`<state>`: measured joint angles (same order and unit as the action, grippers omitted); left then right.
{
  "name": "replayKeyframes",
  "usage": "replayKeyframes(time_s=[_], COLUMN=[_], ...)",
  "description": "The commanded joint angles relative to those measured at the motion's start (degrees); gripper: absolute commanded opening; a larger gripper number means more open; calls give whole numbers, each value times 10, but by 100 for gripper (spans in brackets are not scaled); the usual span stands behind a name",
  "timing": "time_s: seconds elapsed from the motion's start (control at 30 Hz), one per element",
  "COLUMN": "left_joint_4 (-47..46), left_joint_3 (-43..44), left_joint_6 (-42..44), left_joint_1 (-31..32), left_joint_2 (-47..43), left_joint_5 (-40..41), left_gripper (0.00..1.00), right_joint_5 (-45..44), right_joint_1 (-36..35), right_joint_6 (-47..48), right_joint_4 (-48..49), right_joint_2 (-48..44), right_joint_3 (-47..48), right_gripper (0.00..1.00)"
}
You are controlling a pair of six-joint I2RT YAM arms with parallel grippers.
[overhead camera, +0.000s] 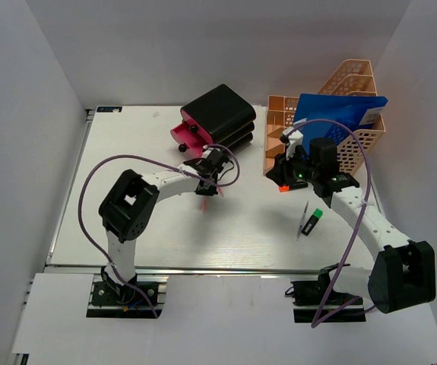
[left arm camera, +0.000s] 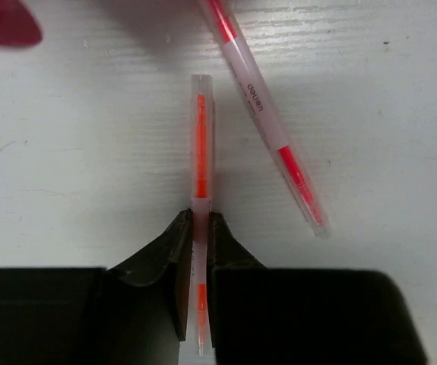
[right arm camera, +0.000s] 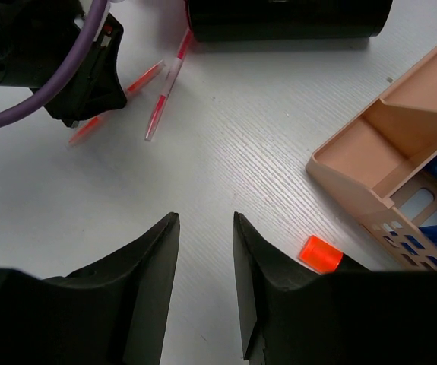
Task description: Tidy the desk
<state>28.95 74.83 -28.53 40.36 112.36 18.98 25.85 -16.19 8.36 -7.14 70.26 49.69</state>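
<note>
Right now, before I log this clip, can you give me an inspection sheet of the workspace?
Surface: white desk, no spills seen.
Job's things: clear red pen, gripped; second red pen loose beside it, not touching.
Clutter: drawer box, file rack holding blue folder, green highlighter, orange piece by the rack.
Tools: left tool shut on the clear red pen; right tool open, empty.
Cables: purple cable looping along each arm.
Surroundings: white walls, nothing else seen.
</note>
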Motion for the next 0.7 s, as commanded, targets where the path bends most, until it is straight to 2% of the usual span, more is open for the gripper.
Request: replayKeyframes(time_s=[0.0, 0.07, 0.17, 0.27, 0.4, 0.57, 0.67], left_joint_4=[6, -11, -22, -12, 20, 58, 42], left_joint_3=[-69, -105, -183, -205, -196, -145, -127], left_joint_6=[-16, -22, -33, -38, -37, -45, -68], left_joint_1=[-3, -3, -3, -3, 4, -4, -4], left_joint_2=[-17, -45, -103, -159, -270, -355, -397], left_joint_5=[-67, -80, -94, -89, -84, -91, -54], left_gripper=[16, 13, 0, 0, 0, 0, 0], right_joint_5=[17, 21, 29, 31, 37, 39, 39], right_joint_1=[7, 9, 12, 12, 14, 19, 19], right_joint_6=[8, 8, 9, 9, 9, 10, 9], right_joint_4=[21, 22, 20, 21, 20, 20, 20], right_joint_2=[-19, -20, -22, -23, -23, -22, -23], right_joint_3=[-6, -7, -7, -8, -7, -8, -8], right_gripper=[40, 40, 40, 40, 40, 40, 40])
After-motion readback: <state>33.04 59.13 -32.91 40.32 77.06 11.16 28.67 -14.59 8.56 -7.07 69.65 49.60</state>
